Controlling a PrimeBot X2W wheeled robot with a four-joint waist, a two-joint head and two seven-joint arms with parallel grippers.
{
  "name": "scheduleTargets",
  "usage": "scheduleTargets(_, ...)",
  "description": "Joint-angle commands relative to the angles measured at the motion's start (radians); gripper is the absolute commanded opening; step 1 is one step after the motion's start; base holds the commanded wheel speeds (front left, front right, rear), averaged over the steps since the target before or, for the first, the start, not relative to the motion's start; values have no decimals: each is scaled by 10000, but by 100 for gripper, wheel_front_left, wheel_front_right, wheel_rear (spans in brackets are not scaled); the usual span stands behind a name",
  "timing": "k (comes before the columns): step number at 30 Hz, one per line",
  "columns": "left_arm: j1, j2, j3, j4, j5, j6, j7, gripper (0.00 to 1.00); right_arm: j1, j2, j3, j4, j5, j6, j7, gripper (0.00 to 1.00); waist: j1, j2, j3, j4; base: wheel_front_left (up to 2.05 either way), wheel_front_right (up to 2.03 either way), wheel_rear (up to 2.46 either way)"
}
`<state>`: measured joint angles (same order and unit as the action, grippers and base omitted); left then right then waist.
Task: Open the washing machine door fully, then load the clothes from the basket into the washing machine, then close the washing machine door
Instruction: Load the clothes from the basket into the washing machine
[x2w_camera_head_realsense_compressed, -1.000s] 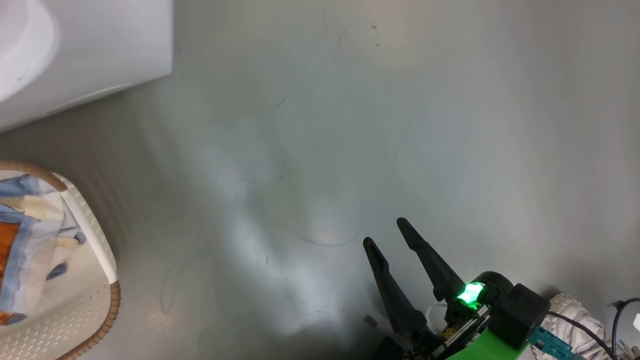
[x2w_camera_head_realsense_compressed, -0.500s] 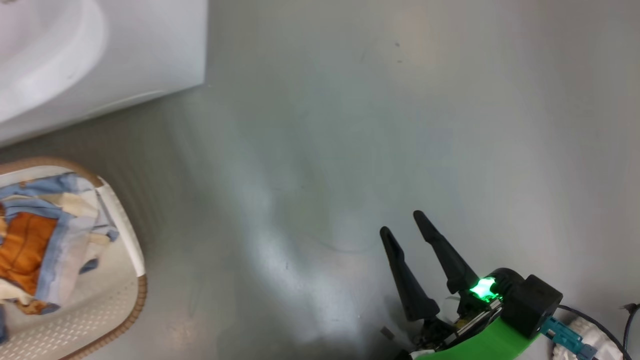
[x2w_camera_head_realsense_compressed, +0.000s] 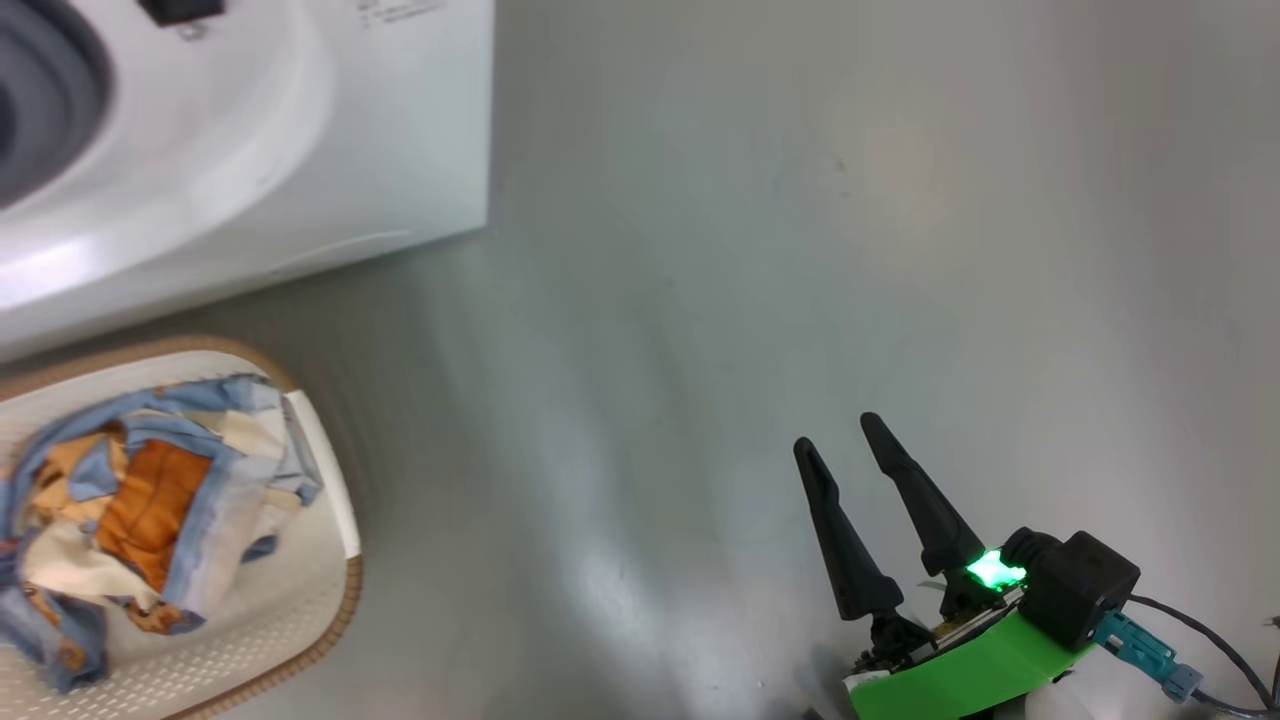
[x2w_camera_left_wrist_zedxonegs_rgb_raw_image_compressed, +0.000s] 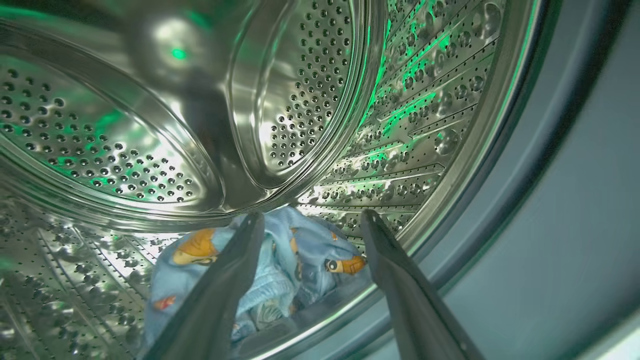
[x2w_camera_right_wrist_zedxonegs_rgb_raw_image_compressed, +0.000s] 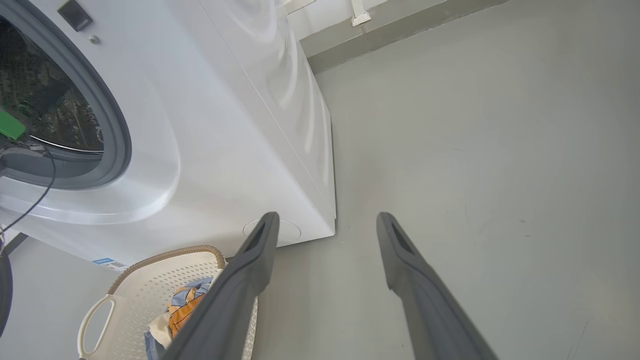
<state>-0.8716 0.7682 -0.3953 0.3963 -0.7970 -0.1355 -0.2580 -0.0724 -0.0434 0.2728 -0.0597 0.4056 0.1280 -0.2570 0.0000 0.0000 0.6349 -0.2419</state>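
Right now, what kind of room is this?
Probably a laundry room: a white front-loading washing machine with a perforated steel drum, and a cream perforated plastic basket holding blue-and-orange clothes on a grey floor.

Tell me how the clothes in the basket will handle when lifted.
Probably floppy: the clothes lie crumpled in loose folds, so they should sag and drape from a pinch. Likely light, being thin cloth. Several pieces overlap in the basket, so one grab may drag up others.

Left gripper (x2w_camera_left_wrist_zedxonegs_rgb_raw_image_compressed: 312, 216) fingers are spread wide at bottom centre, nothing clamped between them. Light-blue printed clothes (x2w_camera_left_wrist_zedxonegs_rgb_raw_image_compressed: 300, 250) are seen lying low in the washing machine (x2w_camera_left_wrist_zedxonegs_rgb_raw_image_compressed: 320, 75) drum, with the grey rubber ring (x2w_camera_left_wrist_zedxonegs_rgb_raw_image_compressed: 575, 175) at right.
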Motion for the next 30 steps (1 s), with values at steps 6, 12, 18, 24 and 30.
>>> scheduleTargets(6, 670, 40, 332, 26, 172, 48, -37, 100, -28, -68, -13, 150, -74, 27, -48, 100, 0, 0, -809, 483, 0, 0, 0)
scheduleTargets(12, 1387, -433, 472, 62, 333, 48, -37, 100, -79, -68, -155, 345, -145, 27, -48, 100, 0, 0, -1263, 674, 0, 0, 0)
scheduleTargets(18, 2426, -1006, 827, -144, 543, 48, -38, 100, -86, -68, -357, 614, -208, 27, -48, 100, 0, 0, -1822, 929, 0, 0, 0)
scheduleTargets(24, 3548, -1725, 1537, -704, 951, 48, -38, 100, -33, -68, -599, 914, -277, 27, -48, 100, 0, 0, -2444, 1216, 0, 0, 0)
scheduleTargets(30, 4636, -2467, 2628, -1632, 1775, 48, -38, 100, 20, -68, -724, 1169, -352, 27, -48, 100, 0, 0, -2995, 1465, 0, 0, 0)
